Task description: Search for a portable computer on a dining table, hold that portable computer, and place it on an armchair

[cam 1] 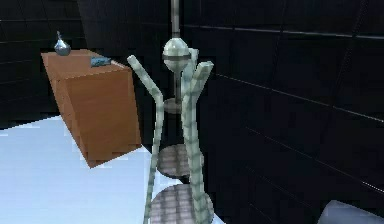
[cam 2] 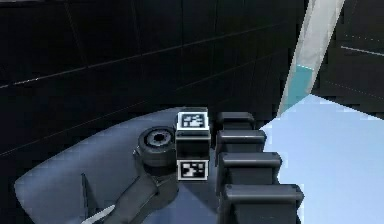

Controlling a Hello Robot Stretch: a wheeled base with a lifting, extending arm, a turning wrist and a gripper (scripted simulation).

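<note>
1. Dark tiled walls close the room in both views, above a pale floor (cam 1: 40, 160).
2. At ten o'clock in the forward view stands one brown wooden cabinet (cam 1: 100, 110), with a corner turned toward the camera.
3. Two things lie well apart on its top: one small grey bottle-like shape (cam 1: 62, 43) at the top's ten o'clock end and one flat blue thing (cam 1: 100, 62) toward its three o'clock end. The blue thing is too small to tell whether it is the portable computer.
4. One pale green stand (cam 1: 178, 110) with three upright prongs fills the centre and blocks the way straight ahead, just at the cabinet's four o'clock. Its round base (cam 1: 180, 205) sits at six o'clock, and a thin pole (cam 1: 177, 12) runs from its head toward twelve.
5. One grey-blue corner (cam 1: 355, 212) shows at five o'clock.
6. From six o'clock in the arm side view rises one dark arm (cam 2: 250, 175). It ends at two white marker squares (cam 2: 192, 120), with the gripper (cam 2: 140, 195) at their eight o'clock.
7. A dark grey rounded surface (cam 2: 60, 175) lies under and behind the gripper. Neither how the jaws stand nor whether they hold anything can be told.
8. One pale slanted strip (cam 2: 312, 50) stands at one o'clock.
</note>
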